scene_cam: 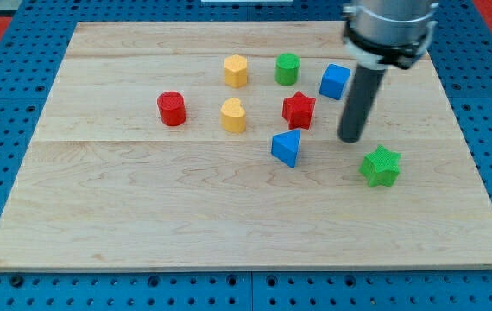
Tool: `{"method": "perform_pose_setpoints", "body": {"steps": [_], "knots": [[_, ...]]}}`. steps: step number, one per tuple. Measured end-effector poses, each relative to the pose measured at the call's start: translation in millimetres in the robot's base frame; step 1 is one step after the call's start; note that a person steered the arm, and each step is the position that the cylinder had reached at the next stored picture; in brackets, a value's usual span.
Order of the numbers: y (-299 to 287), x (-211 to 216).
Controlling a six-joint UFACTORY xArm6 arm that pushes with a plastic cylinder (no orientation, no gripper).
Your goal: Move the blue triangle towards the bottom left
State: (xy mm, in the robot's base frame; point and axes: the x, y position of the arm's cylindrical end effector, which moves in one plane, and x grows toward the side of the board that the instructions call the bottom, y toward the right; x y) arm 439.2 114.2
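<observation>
I carry no jaws, only a dark rod, so there is nothing to report as spread or pressed together. My tip (350,138) rests on the wooden tabletop (142,225), to the view's right of the blue triangle (287,148) and apart from it, with the green star (380,166) just below-right of it. The blue triangle lies near the tabletop's middle, just below the red star (299,110). A blue cube (335,81) sits above my tip. Further left stand a green cylinder (287,68), a yellow hexagon (236,70), a yellow heart-like block (233,115) and a red cylinder (172,108).
</observation>
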Motion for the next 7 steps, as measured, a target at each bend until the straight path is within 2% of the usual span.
{"method": "perform_pose_setpoints", "body": {"steps": [3, 7], "knots": [[-97, 5], [-103, 80]]}}
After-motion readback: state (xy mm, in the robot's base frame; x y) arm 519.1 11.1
